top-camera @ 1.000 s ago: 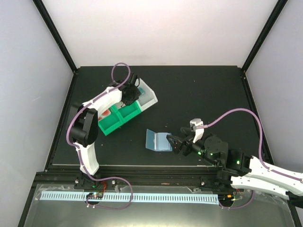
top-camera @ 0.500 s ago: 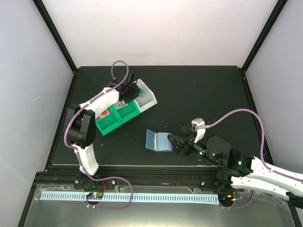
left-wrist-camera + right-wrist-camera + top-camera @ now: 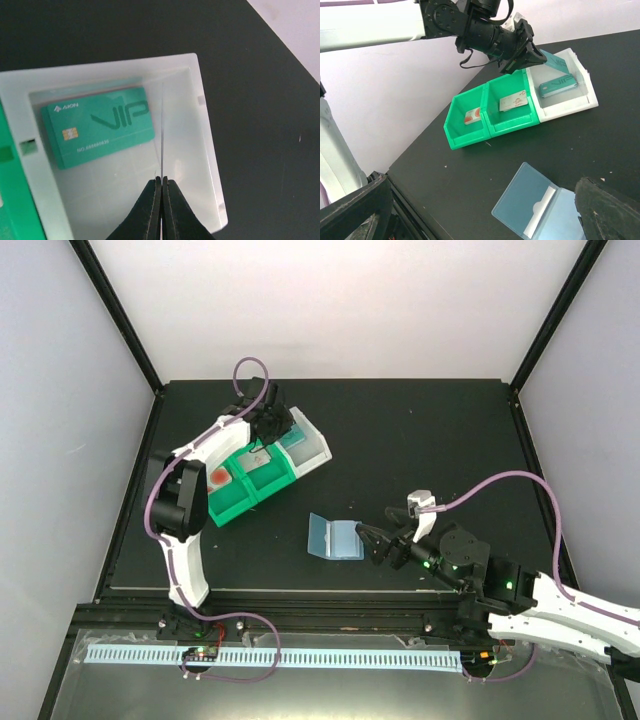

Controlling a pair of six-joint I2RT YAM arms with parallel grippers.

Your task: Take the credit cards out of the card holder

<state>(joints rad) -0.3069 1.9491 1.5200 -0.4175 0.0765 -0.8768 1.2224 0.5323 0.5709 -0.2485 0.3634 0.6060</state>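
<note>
Left pincer (image 3: 162, 182), clenched on a thin card (image 3: 556, 61), hangs over the white tray (image 3: 200, 130). In the left wrist view the card is seen edge-on, as a fine line running toward 12 o'clock from the closed fingertips. In the right wrist view its face shows teal-green. Inside the white tray a teal card (image 3: 97, 125) marked "VIP" lies flat, at about 10 o'clock from the fingertips and apart from the held card. Two green trays (image 3: 470, 137) adjoin the white tray in a row; one holds a red-and-white card (image 3: 472, 115), the next a pale card (image 3: 512, 102). The card holder (image 3: 334, 538) lies opened flat on the dark surface (image 3: 420, 440), well apart from the trays, which sit at about 10 o'clock from it in the top view; its translucent blue sleeves face up. Right pincer (image 3: 367, 543), released with its fingers spread wide, is at 3 o'clock of the card holder and, seen from above, just beside its edge. Whether it touches the holder cannot be told.
</note>
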